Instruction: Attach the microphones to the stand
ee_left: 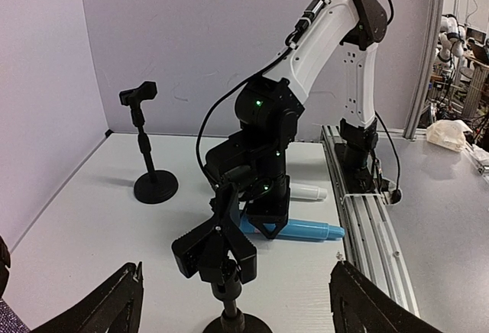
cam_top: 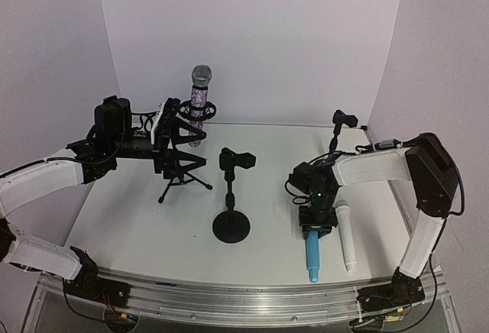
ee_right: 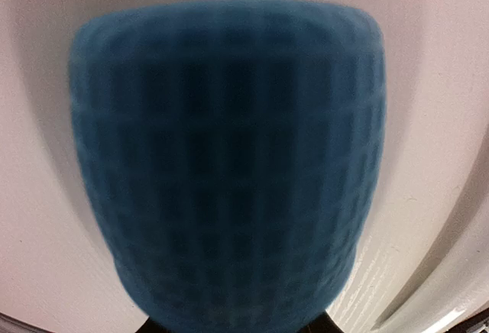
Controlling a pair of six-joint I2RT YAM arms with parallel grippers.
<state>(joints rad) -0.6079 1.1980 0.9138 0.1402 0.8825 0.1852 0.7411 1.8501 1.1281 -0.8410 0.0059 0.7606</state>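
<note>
White tabletop (cam_top: 137, 226): right gripper (cam_top: 317, 230) is crouching over blue microphone (cam_top: 313, 260) beside middle stand (cam_top: 231, 226), grip closed; left gripper (cam_top: 170, 140) gaping. Pickup needing lift next.

Table (cam_top: 137, 226), stands (cam_top: 231, 226), blue microphone (cam_top: 313, 260), white microphone (cam_top: 348, 245)

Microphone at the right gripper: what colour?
Microphone is light blue; top external view shows best.

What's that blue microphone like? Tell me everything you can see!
The light blue microphone looks like plastic, with a handle and a rounded grid-patterned mesh head. It lies flat on the white table, beside the white microphone, handle toward the near edge. The right hand sits over its head end; its grip is closed on it.
</note>
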